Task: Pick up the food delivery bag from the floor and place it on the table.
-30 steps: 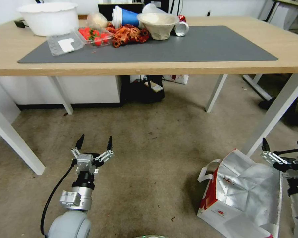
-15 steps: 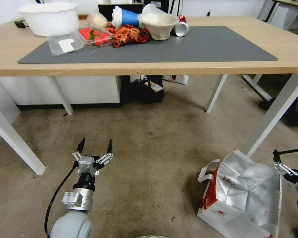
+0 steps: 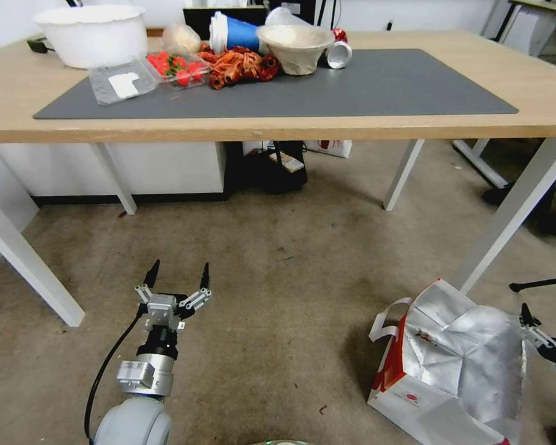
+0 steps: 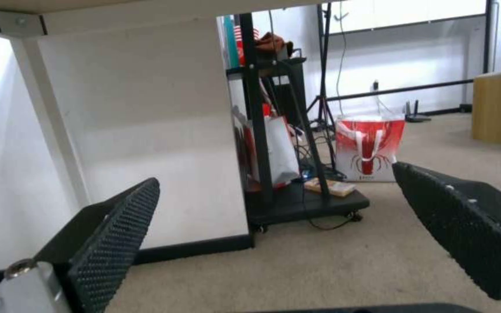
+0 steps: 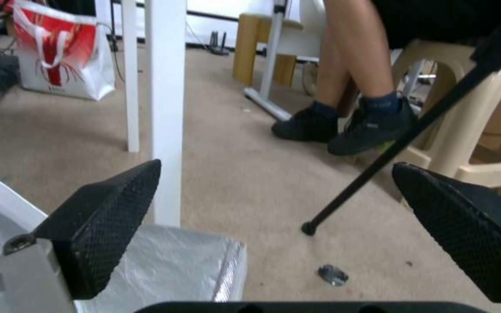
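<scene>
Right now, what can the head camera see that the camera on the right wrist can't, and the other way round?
From the head view alone: the table top with its grey mat and food clutter, and the left gripper, open, low over the floor.

From the right wrist view alone: a seated person's legs and dark shoes beside a beige stool, plus a second red-and-white bag standing farther off.

Both share: the food delivery bag with its foil lining, the carpet, a white table leg, and the open right gripper at the bag's edge.
</scene>
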Tool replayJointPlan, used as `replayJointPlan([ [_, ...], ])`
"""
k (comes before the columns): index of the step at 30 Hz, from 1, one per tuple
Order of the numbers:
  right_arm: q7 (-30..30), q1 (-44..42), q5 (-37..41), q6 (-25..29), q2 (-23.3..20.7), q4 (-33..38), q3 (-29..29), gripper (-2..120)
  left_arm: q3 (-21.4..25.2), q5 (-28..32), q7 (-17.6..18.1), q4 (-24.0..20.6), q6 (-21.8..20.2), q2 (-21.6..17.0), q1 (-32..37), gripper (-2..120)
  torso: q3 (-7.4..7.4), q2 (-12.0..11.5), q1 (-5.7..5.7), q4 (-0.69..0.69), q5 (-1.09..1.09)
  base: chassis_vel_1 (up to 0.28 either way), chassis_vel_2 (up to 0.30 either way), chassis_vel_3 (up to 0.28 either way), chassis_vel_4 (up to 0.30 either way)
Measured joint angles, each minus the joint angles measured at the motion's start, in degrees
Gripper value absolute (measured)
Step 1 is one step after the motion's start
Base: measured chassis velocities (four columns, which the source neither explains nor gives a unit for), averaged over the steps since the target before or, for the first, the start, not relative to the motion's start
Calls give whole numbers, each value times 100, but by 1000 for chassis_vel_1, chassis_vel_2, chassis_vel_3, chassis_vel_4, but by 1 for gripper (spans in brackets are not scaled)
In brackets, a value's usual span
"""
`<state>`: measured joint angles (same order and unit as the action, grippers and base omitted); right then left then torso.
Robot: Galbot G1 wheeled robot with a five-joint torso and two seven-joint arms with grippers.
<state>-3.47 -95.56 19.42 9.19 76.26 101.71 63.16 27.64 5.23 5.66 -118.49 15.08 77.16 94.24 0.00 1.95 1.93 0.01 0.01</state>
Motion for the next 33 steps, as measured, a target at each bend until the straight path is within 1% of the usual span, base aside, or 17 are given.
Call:
replayJointPlan([
  [3, 0, 41, -2, 1, -27, -101, -25, 100, -6, -14, 0, -14, -3, 0, 0, 100, 0, 0, 0, 0, -1, 0, 0, 0, 0],
  [4, 1, 135, -1, 2, -79, -284, -95, 100, -19, -51, 0, -38, -11, 0, 10, 100, 0, 0, 0, 0, 0, 0, 0, 0, 0],
  [8, 9, 251, 8, -39, -123, -463, -163, 100, -20, -84, -5, -54, -16, 8, 36, 100, 0, 0, 0, 0, -1, 0, 0, 0, 0],
  [20, 34, 454, 56, -248, -91, -725, -377, 99, -57, -133, 49, -51, -16, 43, 32, 100, 0, 1, 0, 0, -1, 0, 0, 0, 0],
  [23, 38, 533, -5, -273, -65, -829, -424, 90, -58, -147, 67, -34, 2, 43, 51, 100, 0, 1, 0, 0, -1, 0, 0, 0, 0],
  [24, 38, 533, -5, -273, -65, -829, -424, 90, -58, -147, 67, -34, 2, 43, 51, 100, 0, 1, 0, 0, -1, 0, 0, 0, 0],
  [27, 40, 575, -85, -278, -57, -960, -459, 78, -42, -147, 92, -27, 24, 38, 58, 100, 0, 1, 0, 0, -1, 0, 0, 0, 0],
  [29, 41, 577, -89, -278, -56, -967, -460, 76, -42, -147, 93, -27, 25, 38, 57, 100, 0, 1, 0, 0, -1, 0, 0, 0, 0],
  [30, 42, 579, -111, -277, -55, -1021, -475, 68, -41, -146, 103, -27, 25, 38, 48, 100, 0, 1, 0, 0, -1, 0, 0, 0, 0],
  [31, 44, 575, -112, -276, -54, -1030, -481, 65, -41, -146, 105, -28, 25, 38, 44, 100, 0, 1, 0, 0, -1, 0, 0, 0, 0],
  [33, 49, 568, -114, -271, -42, -1037, -495, 54, -43, -146, 109, -28, 25, 41, 38, 100, 0, 1, 0, 0, -1, 0, 0, 0, 0],
])
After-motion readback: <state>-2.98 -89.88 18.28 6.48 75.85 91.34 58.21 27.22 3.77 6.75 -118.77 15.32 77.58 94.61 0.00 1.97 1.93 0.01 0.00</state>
